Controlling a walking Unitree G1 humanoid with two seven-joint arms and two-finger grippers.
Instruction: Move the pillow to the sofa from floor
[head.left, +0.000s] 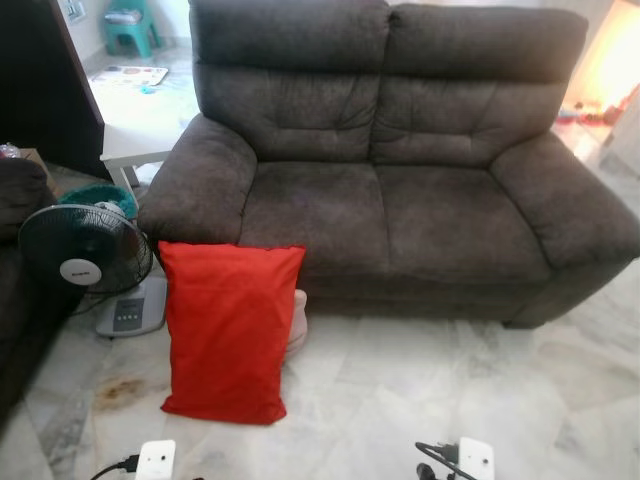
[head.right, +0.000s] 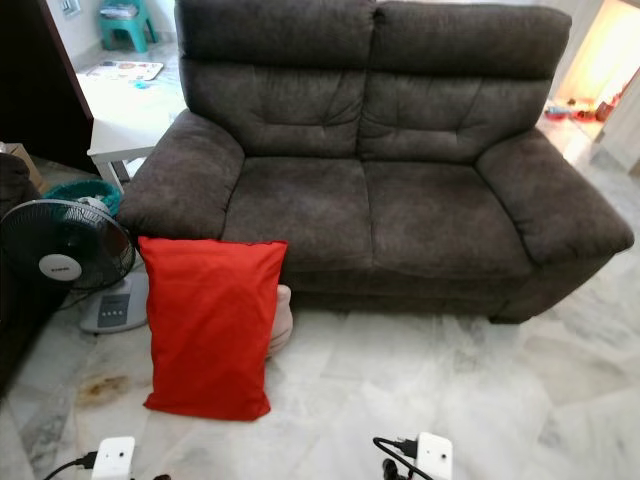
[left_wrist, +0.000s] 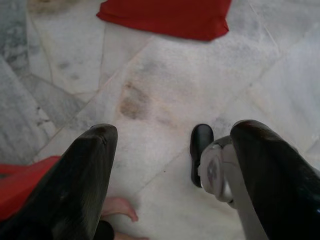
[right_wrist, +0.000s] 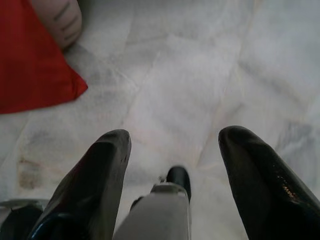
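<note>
Where marble floor (head.left: 420, 390) meets plush brown sofa (head.left: 400, 200), smooth rectangular red pillow (head.left: 228, 335) leans

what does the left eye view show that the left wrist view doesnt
Left eye view alone: the dark grey sofa, a standing fan by its arm, a pale pink thing tucked behind the pillow, and the whole pillow leaning upright against the sofa front.

Left wrist view alone: the left pincer, its two black fingers spread apart above the floor, a brown stain on the marble, and a person's bare toes.

Both: the red pillow and the marble floor.
</note>
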